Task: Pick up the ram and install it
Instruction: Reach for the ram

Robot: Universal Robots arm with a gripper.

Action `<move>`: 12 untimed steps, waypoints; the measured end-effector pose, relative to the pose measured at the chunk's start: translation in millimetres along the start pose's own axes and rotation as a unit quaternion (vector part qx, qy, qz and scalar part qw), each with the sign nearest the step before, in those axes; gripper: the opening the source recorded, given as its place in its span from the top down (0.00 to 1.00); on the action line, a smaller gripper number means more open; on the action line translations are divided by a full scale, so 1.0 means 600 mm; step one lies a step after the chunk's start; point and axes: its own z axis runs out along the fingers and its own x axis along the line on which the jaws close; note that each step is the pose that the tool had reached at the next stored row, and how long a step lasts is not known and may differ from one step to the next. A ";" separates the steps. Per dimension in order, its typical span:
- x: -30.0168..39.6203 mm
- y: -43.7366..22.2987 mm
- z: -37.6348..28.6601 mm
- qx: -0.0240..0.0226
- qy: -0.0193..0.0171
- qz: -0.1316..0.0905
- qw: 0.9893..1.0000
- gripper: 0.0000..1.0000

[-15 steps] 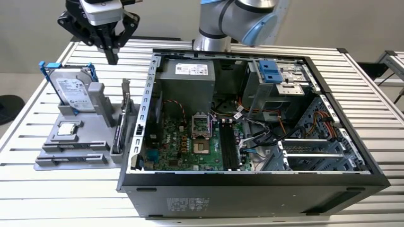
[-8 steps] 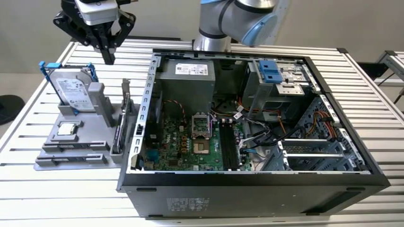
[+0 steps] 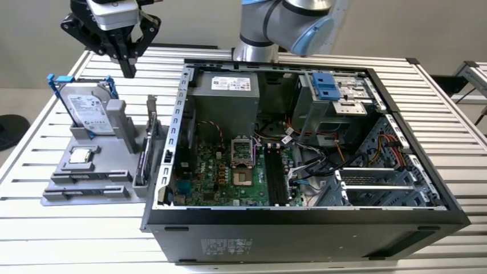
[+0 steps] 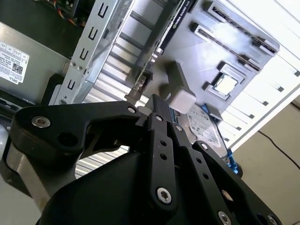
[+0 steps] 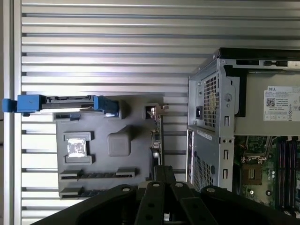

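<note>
My gripper (image 3: 128, 68) hangs at the exterior view's back left, fingers pointing down and shut with nothing between them. It is above the table, just behind the grey parts holder (image 3: 99, 174). In both wrist views the black fingers (image 4: 157, 105) (image 5: 164, 172) are pressed together over that holder (image 5: 136, 119). The ram is in view. The holder's narrow front slots (image 3: 85, 178) hold ram sticks. The long black motherboard slots (image 3: 272, 177) lie inside the open computer case (image 3: 304, 212), well to the exterior view's right of the gripper.
On the holder stand a silver-labelled hard drive with blue rails (image 3: 88, 111), an expansion card on edge (image 3: 150, 142) and a small square chip (image 3: 82, 154). The case wall (image 3: 181, 114) rises beside the holder. The slatted table (image 3: 76, 240) extends towards the front.
</note>
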 end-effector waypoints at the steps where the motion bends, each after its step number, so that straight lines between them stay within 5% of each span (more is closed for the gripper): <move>1: 0.000 0.000 0.000 0.000 0.000 0.000 1.000 1.00; 12: 0.001 0.000 0.000 0.000 0.000 0.000 1.000 1.00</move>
